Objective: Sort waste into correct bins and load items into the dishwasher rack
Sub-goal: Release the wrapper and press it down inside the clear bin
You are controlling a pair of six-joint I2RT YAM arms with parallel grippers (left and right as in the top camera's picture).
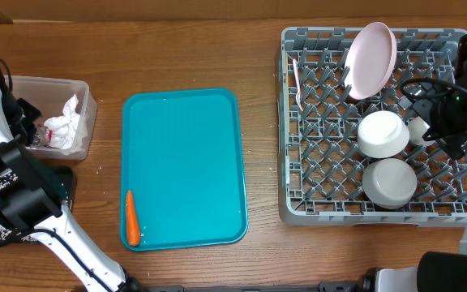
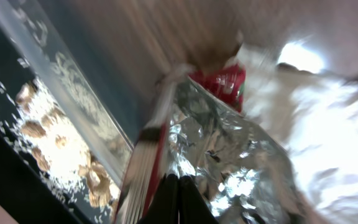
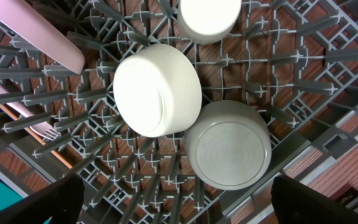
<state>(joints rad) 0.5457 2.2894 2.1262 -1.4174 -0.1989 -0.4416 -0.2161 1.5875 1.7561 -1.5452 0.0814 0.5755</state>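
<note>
My left gripper [image 2: 179, 202] is shut on the red-and-silver foil wrapper [image 2: 229, 149] inside the clear tub [image 1: 87, 101], next to the crumpled white napkin [image 1: 65, 126]. The black tray [image 2: 5, 143] beside the tub holds rice-and-nut scraps [image 2: 48, 143]. The orange carrot piece [image 1: 132, 217] lies on the teal tray [image 1: 185, 162]. The grey rack [image 1: 294, 122] holds the plate [image 1: 370, 58], the fork [image 1: 297, 81], two upturned bowls [image 1: 383, 134] [image 1: 390, 182] and the cup [image 3: 209, 18]. My right gripper [image 3: 179, 199] is open and empty above the bowls.
The black tray [image 1: 62, 180] is mostly hidden under my left arm in the overhead view. A few crumbs lie on the wooden table between the tub and the teal tray.
</note>
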